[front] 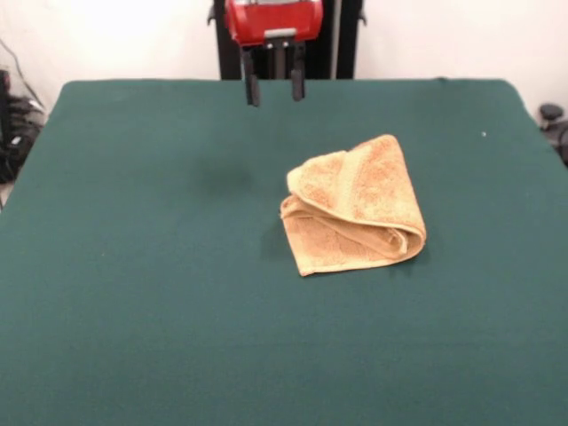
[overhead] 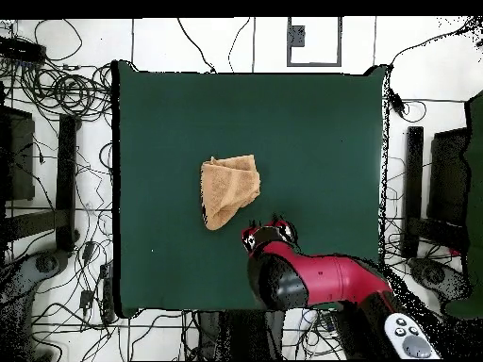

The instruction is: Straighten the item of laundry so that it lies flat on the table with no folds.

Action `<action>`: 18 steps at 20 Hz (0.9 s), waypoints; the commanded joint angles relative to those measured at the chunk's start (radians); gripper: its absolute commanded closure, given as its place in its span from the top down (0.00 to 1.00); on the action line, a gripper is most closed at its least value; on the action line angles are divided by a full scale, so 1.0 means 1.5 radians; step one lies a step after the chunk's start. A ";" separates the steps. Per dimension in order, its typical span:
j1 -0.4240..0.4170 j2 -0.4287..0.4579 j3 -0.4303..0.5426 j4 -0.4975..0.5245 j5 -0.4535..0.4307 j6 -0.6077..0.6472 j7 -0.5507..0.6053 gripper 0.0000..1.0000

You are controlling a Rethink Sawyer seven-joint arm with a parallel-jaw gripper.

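Observation:
The tan terry towel (front: 355, 207) lies folded over itself in a rough triangle a little right of the middle of the dark green table (front: 133, 266). Layers show stacked along its near edge. In the overhead view the towel (overhead: 229, 189) sits near the table's centre (overhead: 321, 132). My gripper (front: 274, 90) hangs above the table's far side, up and to the left of the towel, apart from it. Its two dark fingers (front: 252, 89) stand apart with nothing between them. In the overhead view the gripper (overhead: 269, 231) is just below and right of the towel. No tag shows.
The red and black arm (overhead: 321, 281) reaches in from the table's bottom edge in the overhead view. Cables and dark equipment stands (overhead: 57, 160) lie on the floor round the table. A small white speck (front: 484, 135) lies on the cloth at the far right.

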 commanded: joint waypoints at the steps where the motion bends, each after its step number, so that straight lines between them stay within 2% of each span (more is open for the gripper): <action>1: -0.011 0.041 0.148 -0.049 -0.053 0.160 -0.144 1.00; 12: -0.078 0.060 0.236 -0.053 -0.125 0.157 -0.151 1.00; 18: -0.138 0.032 0.334 -0.037 -0.124 0.159 -0.154 1.00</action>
